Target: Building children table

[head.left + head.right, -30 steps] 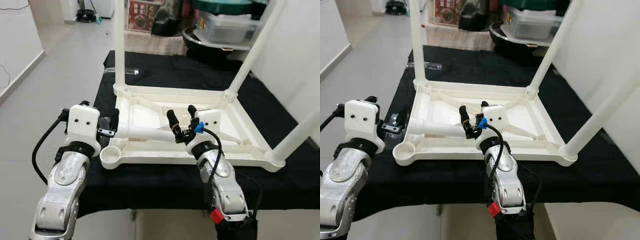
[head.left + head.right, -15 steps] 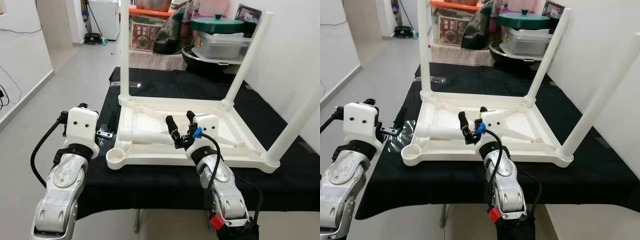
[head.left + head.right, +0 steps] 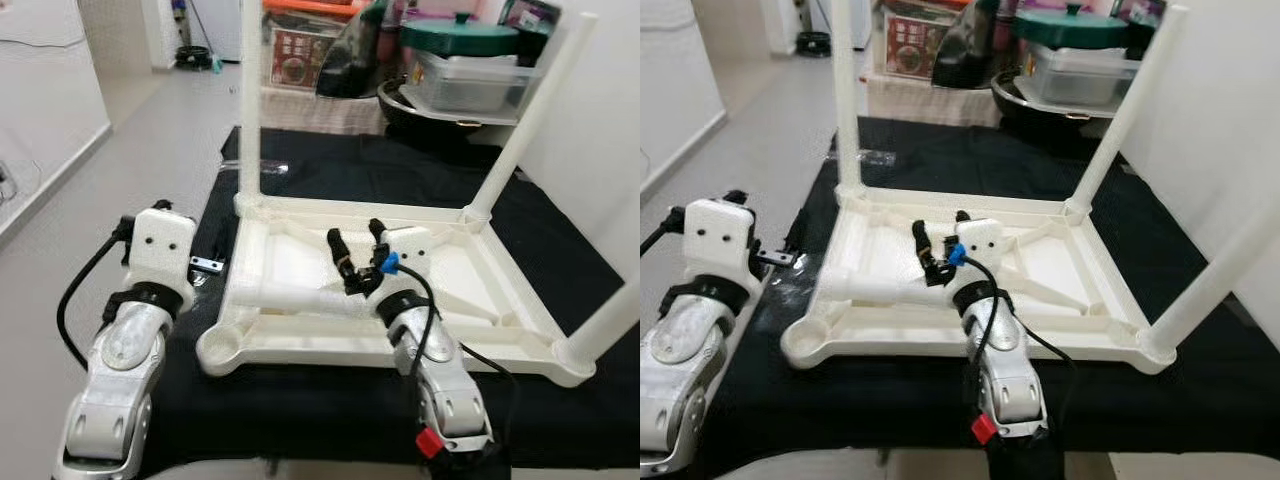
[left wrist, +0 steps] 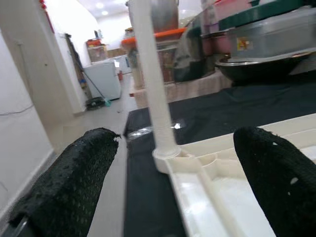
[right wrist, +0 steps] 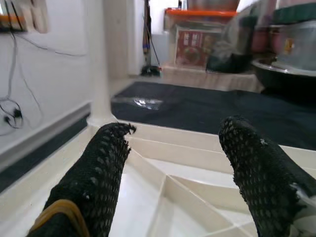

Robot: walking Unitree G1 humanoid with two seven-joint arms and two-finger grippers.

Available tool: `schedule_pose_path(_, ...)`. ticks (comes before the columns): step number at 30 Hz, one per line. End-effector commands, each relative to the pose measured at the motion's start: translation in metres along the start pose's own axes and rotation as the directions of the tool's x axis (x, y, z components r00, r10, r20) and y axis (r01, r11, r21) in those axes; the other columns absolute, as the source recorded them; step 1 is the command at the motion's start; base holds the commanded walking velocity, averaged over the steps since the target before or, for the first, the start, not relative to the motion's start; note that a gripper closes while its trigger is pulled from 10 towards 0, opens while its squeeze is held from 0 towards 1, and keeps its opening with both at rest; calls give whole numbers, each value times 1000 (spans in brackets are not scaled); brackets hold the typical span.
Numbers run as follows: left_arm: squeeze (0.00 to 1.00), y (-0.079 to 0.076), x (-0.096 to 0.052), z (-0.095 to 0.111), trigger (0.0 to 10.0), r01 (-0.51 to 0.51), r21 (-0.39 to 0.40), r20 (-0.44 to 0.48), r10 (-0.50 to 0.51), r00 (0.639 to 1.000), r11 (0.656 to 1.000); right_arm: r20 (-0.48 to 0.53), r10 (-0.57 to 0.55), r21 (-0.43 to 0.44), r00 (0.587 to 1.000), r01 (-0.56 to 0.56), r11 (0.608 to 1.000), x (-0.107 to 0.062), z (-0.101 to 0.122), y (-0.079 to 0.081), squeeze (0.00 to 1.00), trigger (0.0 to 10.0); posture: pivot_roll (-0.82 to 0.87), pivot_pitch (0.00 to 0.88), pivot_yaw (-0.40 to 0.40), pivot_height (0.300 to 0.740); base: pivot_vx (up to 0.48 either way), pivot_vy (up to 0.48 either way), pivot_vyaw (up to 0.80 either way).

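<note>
Tabletop (image 3: 300, 345) lies upside down on black cloth (image 3: 330, 170), three legs fitted, near-left socket (image 3: 222, 345) empty. Loose leg (image 3: 300, 296) lies inside the frame. My right gripper (image 3: 358, 255), fingers spread, hovers just over it; left gripper (image 4: 168, 163), also spread, waits beside the frame. Next, I judge: close on the leg, stand it in the socket.

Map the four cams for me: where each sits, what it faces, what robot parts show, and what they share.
Left eye: head, looking down at upturned white table on black cloth; both arms, left hand, right hand.
Right eye: same scene, stereo twin.
Left wrist: faces a standing leg between its open fingers.
Right wrist: over the table's ribbed underside, fingers open.
Shared: the table, black cloth, storage clutter behind.
</note>
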State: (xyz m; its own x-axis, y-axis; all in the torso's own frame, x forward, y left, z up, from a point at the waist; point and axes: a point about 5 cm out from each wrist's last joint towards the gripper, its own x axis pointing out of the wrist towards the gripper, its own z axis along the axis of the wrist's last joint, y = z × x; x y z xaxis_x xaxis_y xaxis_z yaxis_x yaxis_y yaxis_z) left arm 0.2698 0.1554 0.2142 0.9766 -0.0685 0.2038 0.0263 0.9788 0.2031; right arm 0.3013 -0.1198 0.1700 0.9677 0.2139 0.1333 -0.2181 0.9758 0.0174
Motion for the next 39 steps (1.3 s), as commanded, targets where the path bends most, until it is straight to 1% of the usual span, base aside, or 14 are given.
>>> schedule_pose_path(1, 0, 15, -3, -9, 10000, -44, 17, -62, 45, 997, 999, 12, 48, 30, 999, -48, 998, 5, 2, 16, 0, 10000, 114, 15, -103, 740, 0, 0, 0)
schedule_pose_path(9, 0, 20, -3, -11, 10000, -30, 15, -89, 31, 996, 999, 11, 43, 39, 999, -43, 998, 4, 1, 15, 0, 10000, 118, 5, -104, 740, 0, 0, 0)
schedule_pose_path(15, 0, 20, -4, -16, 10000, 48, -60, -164, -57, 985, 997, 28, 13, 32, 1000, -14, 999, 5, 6, 12, 0, 10000, 115, 31, -102, 740, 0, 0, 0)
schedule_pose_path(16, 0, 17, -5, -21, 10000, 104, -103, -198, -123, 972, 989, 29, -8, 24, 1000, 7, 1000, 6, 7, 10, 0, 10000, 118, 41, -99, 740, 0, 0, 0)
schedule_pose_path(19, 0, 20, -11, -36, 10000, 233, -271, -301, -312, 901, 934, 51, -74, 15, 996, 73, 997, 8, 13, -1, 0, 10000, 119, 52, -96, 740, 0, 0, 0)
schedule_pose_path(25, 0, 29, -15, -44, 10000, 302, -349, -331, -419, 846, 887, 64, -95, 10, 993, 95, 995, 9, 17, -7, 0, 10000, 119, 54, -92, 740, 0, 0, 0)
schedule_pose_path(26, 0, 31, -15, -46, 10000, 328, -394, -339, -468, 816, 859, 64, -94, 11, 994, 93, 996, 10, 17, -7, 0, 10000, 121, 58, -95, 740, 0, 0, 0)
schedule_pose_path(29, 0, 34, -14, -46, 10000, 363, -460, -336, -537, 774, 810, 60, -91, 11, 994, 90, 996, 10, 16, -7, 0, 10000, 125, 57, -96, 740, 0, 0, 0)
schedule_pose_path(30, 0, 34, -14, -46, 10000, 363, -460, -336, -537, 774, 810, 60, -91, 11, 994, 90, 996, 10, 16, -7, 0, 10000, 125, 57, -96, 740, 0, 0, 0)
schedule_pose_path(31, 0, 35, -14, -45, 10000, 379, -502, -326, -576, 749, 777, 58, -89, 10, 994, 88, 996, 9, 16, -6, 0, 10000, 126, 56, -94, 740, 0, 0, 0)
schedule_pose_path(34, 0, 35, -13, -44, 10000, 390, -530, -317, -603, 732, 753, 57, -88, 9, 994, 88, 996, 9, 15, -6, 0, 10000, 126, 56, -94, 740, 0, 0, 0)
schedule_pose_path(35, 0, 36, -15, -44, 10000, 414, -549, -319, -640, 699, 726, 55, -89, 9, 995, 88, 996, 9, 15, -5, 0, 10000, 127, 55, -95, 740, 0, 0, 0)
schedule_pose_path(36, 0, 36, -15, -44, 10000, 414, -549, -319, -640, 699, 726, 55, -89, 9, 995, 88, 996, 9, 15, -5, 0, 10000, 127, 55, -95, 740, 0, 0, 0)
schedule_pose_path(39, 0, 42, -16, -53, 10000, 414, -620, -328, -700, 635, 666, 52, -93, 14, 994, 93, 996, 8, 14, -4, 0, 10000, 122, 51, -89, 740, 0, 0, 0)
